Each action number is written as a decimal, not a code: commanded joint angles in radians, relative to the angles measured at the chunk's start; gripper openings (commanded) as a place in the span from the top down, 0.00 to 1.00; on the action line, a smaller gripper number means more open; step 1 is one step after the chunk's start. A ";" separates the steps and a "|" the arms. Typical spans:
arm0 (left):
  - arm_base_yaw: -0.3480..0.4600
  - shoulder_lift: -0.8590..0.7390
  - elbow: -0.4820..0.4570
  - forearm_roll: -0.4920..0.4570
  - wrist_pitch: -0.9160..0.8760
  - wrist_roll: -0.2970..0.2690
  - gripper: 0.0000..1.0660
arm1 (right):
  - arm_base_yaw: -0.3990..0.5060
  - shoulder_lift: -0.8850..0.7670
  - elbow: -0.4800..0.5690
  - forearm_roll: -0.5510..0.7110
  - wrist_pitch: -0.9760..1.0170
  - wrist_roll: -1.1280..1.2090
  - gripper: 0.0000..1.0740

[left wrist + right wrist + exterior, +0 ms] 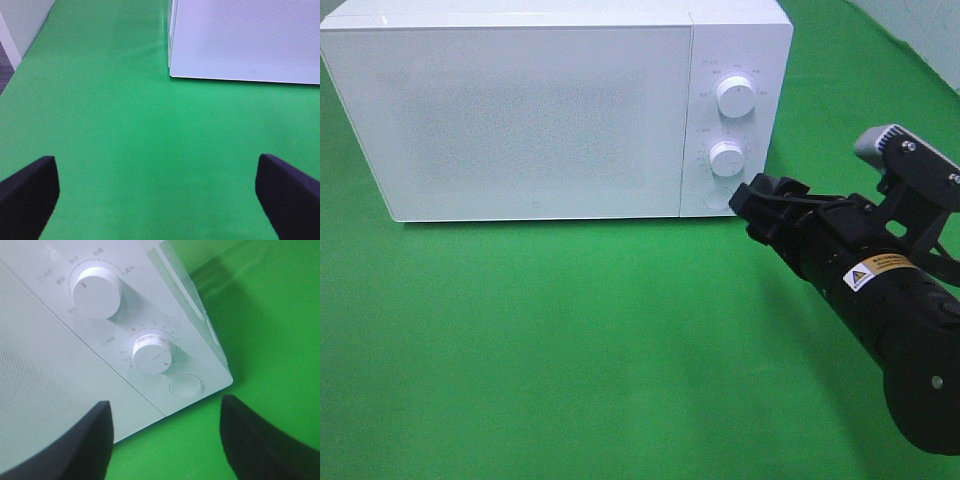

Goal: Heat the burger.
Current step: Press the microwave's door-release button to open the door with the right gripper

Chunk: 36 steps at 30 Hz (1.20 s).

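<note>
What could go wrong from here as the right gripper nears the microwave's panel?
1. The open right gripper is close to both the round button and the lower knob; a slight miss could turn the knob instead.
2. A hard push might slide the microwave on the cloth.
3. The door is shut and no burger shows in any view, so the oven might run empty.

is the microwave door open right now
No, the microwave door sits shut, flush with the control panel, with no gap showing in the exterior high view.
</note>
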 commanded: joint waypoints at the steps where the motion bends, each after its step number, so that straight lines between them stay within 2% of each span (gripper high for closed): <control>1: -0.005 -0.005 0.003 -0.007 -0.006 0.000 0.06 | 0.003 0.001 -0.005 -0.016 0.031 0.304 0.55; 2: -0.005 -0.005 0.003 -0.007 -0.006 0.000 0.06 | 0.003 0.001 -0.005 -0.029 0.046 0.425 0.61; 3: -0.005 -0.005 0.003 -0.007 -0.006 0.000 0.06 | 0.003 0.001 -0.005 -0.029 0.046 0.425 0.61; 4: -0.005 -0.005 0.003 -0.007 -0.006 0.000 0.06 | 0.003 0.004 -0.005 -0.056 0.044 0.557 0.69; 7: -0.005 -0.005 0.003 -0.007 -0.006 0.000 0.06 | 0.003 0.004 -0.005 -0.073 0.044 0.625 0.73; 8: -0.005 -0.005 0.003 -0.007 -0.006 0.000 0.06 | 0.003 0.004 -0.005 -0.100 0.043 0.748 0.80; 9: -0.005 -0.005 0.003 -0.007 -0.006 0.000 0.06 | 0.003 0.004 -0.005 -0.100 0.043 0.748 0.80; 10: -0.005 -0.005 0.003 -0.007 -0.006 0.000 0.06 | 0.003 0.004 -0.005 -0.109 0.047 0.844 0.86; 11: -0.005 -0.005 0.003 -0.007 -0.006 0.000 0.06 | 0.003 0.004 -0.005 -0.109 0.047 0.844 0.86; 12: -0.005 -0.005 0.003 -0.007 -0.006 0.000 0.06 | 0.003 0.004 -0.005 -0.113 0.059 0.916 0.93; 13: -0.005 -0.005 0.003 -0.007 -0.006 0.000 0.06 | 0.003 0.004 -0.005 -0.113 0.059 0.916 0.93; 14: -0.005 -0.005 0.003 -0.007 -0.006 0.000 0.06 | 0.003 0.004 -0.006 -0.114 0.080 0.979 1.00; 23: -0.005 -0.005 0.003 -0.007 -0.006 0.000 0.06 | -0.003 0.010 -0.015 -0.097 0.122 1.011 1.00; 32: -0.005 -0.005 0.003 -0.007 -0.006 0.000 0.06 | -0.003 0.141 -0.108 -0.086 0.122 1.077 1.00; 36: -0.005 -0.005 0.003 -0.007 -0.006 0.000 0.06 | -0.036 0.191 -0.154 -0.113 0.140 1.085 1.00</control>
